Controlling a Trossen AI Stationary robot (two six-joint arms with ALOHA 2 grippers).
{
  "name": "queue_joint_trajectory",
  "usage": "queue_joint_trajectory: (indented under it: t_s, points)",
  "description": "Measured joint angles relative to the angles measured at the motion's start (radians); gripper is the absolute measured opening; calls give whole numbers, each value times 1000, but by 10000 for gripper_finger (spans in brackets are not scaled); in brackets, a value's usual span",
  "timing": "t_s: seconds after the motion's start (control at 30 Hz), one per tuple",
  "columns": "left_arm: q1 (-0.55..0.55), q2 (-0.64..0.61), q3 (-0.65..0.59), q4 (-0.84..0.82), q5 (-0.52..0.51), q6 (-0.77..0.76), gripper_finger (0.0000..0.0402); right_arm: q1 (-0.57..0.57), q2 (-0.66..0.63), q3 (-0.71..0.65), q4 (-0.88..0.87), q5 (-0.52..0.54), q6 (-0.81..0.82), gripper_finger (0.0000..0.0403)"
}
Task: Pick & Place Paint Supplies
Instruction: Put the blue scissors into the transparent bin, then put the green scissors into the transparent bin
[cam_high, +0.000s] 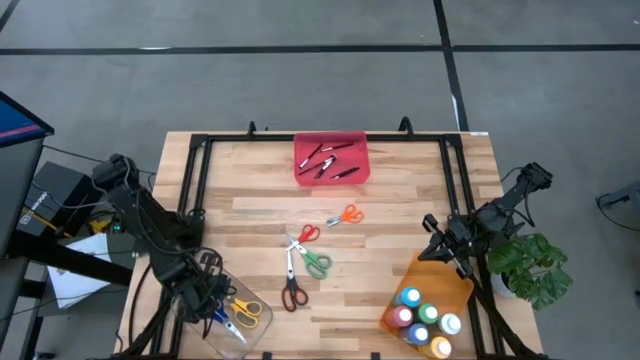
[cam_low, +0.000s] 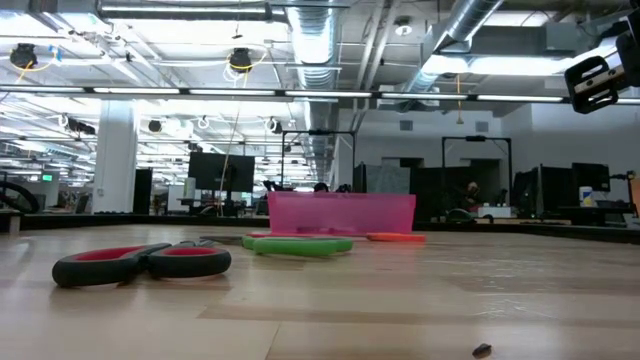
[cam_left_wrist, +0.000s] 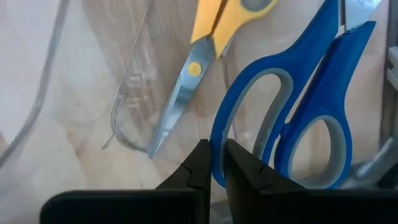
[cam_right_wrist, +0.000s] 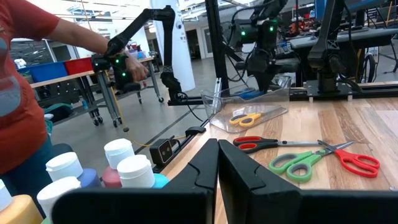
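Observation:
My left gripper (cam_high: 213, 300) is down in the clear tray (cam_high: 255, 328) at the near left corner, shut on the blue scissors (cam_left_wrist: 298, 118). Yellow-handled scissors (cam_left_wrist: 205, 56) lie beside them in the tray. My right gripper (cam_right_wrist: 217, 155) is shut and empty, raised at the table's right side (cam_high: 447, 246) just beyond the orange tray (cam_high: 440, 280), which holds several white-capped paint bottles (cam_high: 422, 318). Orange (cam_high: 345, 215), red (cam_high: 303, 235), green (cam_high: 315, 263) and dark red (cam_high: 293, 291) scissors lie flat mid-table. Thin dark sticks (cam_high: 328, 160) lie in the red tray (cam_high: 332, 176). My left gripper pinches the outer rim of one blue handle ring (cam_left_wrist: 216, 134) between its two fingers (cam_left_wrist: 200, 163), coming from above. The blades point away from the fingers, over the clear tray's floor. Whether the scissors rest on the floor or are lifted, I cannot tell.
A black frame (cam_high: 190, 180) runs along the table's left, far and right edges. A potted plant (cam_high: 535, 265) stands off the right edge. A person in a red shirt (cam_right_wrist: 25, 93) shows beyond the table in the right wrist view. Bare wood lies between the scissors and the orange tray.

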Motion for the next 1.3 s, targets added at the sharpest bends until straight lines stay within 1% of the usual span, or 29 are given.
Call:
queue_joint_trajectory:
  t_s: [0.1, 0.33, 0.5, 0.8, 0.93, 1.0, 1.1, 1.2, 1.3]
  points:
    - [0, 0, -34, 22, 3, -2, 17, 0, 0, 0, 0, 0, 0, 8]
    - [0, 0, -82, 53, 56, -21, 19, 0, 0, 0, 0, 0, 0, 8]
    - [0, 0, -88, 91, 53, -20, 35, 0, 0, 0, 0, 0, 0, 8]
    - [0, 0, -88, 92, 55, -31, 64, 0, 0, 0, 0, 0, 0, 8]
    - [19, 1, -67, 87, 73, -118, 88, 0, 0, 0, 0, 0, 0, 8]
    - [37, -7, -40, 80, 80, -155, 102, 0, 0, 0, 0, 0, 0, 8]
    - [87, -26, 15, 48, 119, -212, 127, 0, 0, 0, 0, 0, 0, 8]
    - [153, -55, 89, 53, 146, -336, 149, 0, 0, 0, 0, 0, 0, 8]
    - [235, -81, 168, 136, 145, -521, 158, 0, 0, 0, 0, 0, 0, 8]
